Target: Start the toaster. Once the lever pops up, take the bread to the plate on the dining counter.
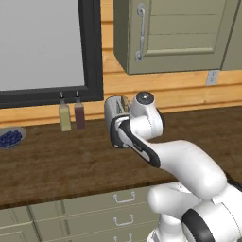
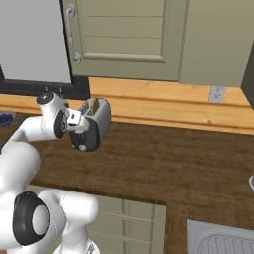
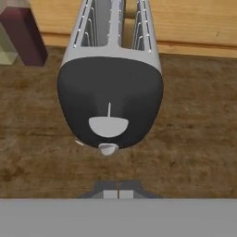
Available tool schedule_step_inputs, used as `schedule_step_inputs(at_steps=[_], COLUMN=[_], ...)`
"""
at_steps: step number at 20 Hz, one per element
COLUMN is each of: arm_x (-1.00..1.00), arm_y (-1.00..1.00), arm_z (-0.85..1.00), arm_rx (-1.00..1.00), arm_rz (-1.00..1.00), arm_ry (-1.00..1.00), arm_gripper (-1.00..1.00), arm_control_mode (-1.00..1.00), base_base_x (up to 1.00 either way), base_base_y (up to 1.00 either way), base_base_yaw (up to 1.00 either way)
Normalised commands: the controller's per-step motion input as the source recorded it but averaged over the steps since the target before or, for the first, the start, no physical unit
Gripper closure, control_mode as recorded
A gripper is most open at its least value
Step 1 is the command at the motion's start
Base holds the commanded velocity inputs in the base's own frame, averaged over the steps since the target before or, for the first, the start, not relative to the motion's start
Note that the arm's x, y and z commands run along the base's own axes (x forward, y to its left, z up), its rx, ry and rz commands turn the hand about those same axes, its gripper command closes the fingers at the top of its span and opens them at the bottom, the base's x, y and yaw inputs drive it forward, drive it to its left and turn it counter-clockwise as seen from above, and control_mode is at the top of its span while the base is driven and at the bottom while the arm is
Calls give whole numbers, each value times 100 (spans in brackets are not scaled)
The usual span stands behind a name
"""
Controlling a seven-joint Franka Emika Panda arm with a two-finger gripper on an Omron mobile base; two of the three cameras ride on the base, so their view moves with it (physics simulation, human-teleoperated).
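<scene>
The silver toaster point(image 3: 111, 60) stands on the dark wood wall counter point(image 3: 194, 139), its black end panel point(image 2: 85, 138) facing me. On that panel the lever point(image 3: 109, 126) sits at the low end of its slit, with the knob point(image 3: 108, 149) just beneath. A tan edge of the bread point(image 3: 130, 23) shows in the right slot. My gripper point(image 3: 119, 193) is shut and empty, its tips together a short way in front of the panel, below the knob. In the left base view my arm covers part of the toaster point(image 1: 113, 109). The plate and the dining counter are out of view.
Two bottles, one pale point(image 1: 64, 116) and one dark red point(image 1: 79, 114), stand left of the toaster by the wall. A bowl of blueberries point(image 1: 9, 137) sits far left. Green cabinets point(image 2: 124, 34) hang overhead. A sink point(image 2: 223, 240) lies at the right.
</scene>
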Motion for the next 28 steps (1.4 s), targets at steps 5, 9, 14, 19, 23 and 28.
schedule_step_inputs(at_steps=[5,9,14,19,23,28], arm_x=[46,29,19,11,3,0], arm_y=[8,5,1,0,0,0], arm_z=[-19,-29,-29,-24,-25,-23], arm_rx=[0,0,0,0,0,0], arm_rz=[0,0,0,0,0,0], arm_ry=[0,0,0,0,0,0], arm_gripper=[100,100,100,100,100,100], arm_control_mode=[-100,-100,-100,-100,-100,-100], base_base_x=[0,0,0,0,0,0], base_base_y=[0,0,0,0,0,0], base_base_yaw=[0,0,0,0,0,0])
